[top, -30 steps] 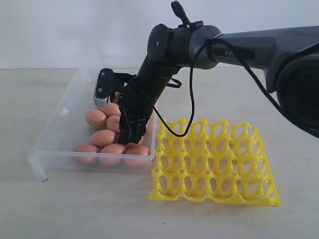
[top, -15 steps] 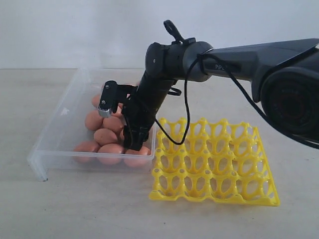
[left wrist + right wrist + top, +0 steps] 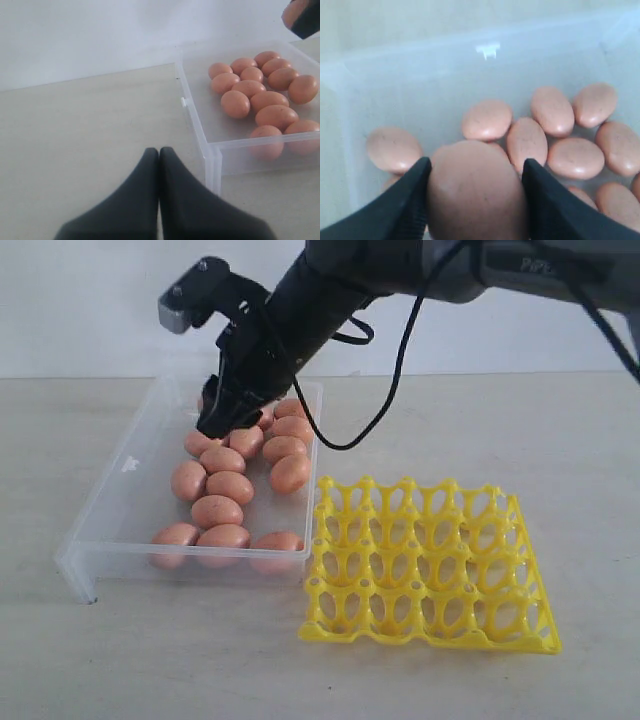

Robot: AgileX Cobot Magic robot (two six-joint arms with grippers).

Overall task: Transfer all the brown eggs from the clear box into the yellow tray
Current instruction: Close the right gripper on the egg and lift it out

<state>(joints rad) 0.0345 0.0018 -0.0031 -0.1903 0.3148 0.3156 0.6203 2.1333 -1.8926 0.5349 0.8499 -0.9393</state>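
Observation:
My right gripper (image 3: 218,418) hangs above the front of the clear box (image 3: 108,512), and the arm hides its fingertips in the exterior view. The right wrist view shows this gripper (image 3: 476,161) shut on one brown egg (image 3: 476,192), held clear of the box floor. Several more brown eggs (image 3: 230,486) lie loose in the box. The yellow tray (image 3: 430,565) stands just right of the box with every cup empty. In the left wrist view, my left gripper (image 3: 159,150) is shut on nothing, well above the table beside a corner of the box (image 3: 212,155).
The right arm's black cable (image 3: 385,390) loops down over the box's right wall. Bare table lies in front of the box and tray. A white wall runs behind the table. The left arm is out of the exterior view.
My right gripper has risen from among the front eggs almost straight up, carrying one egg. The eggs it covered now show.

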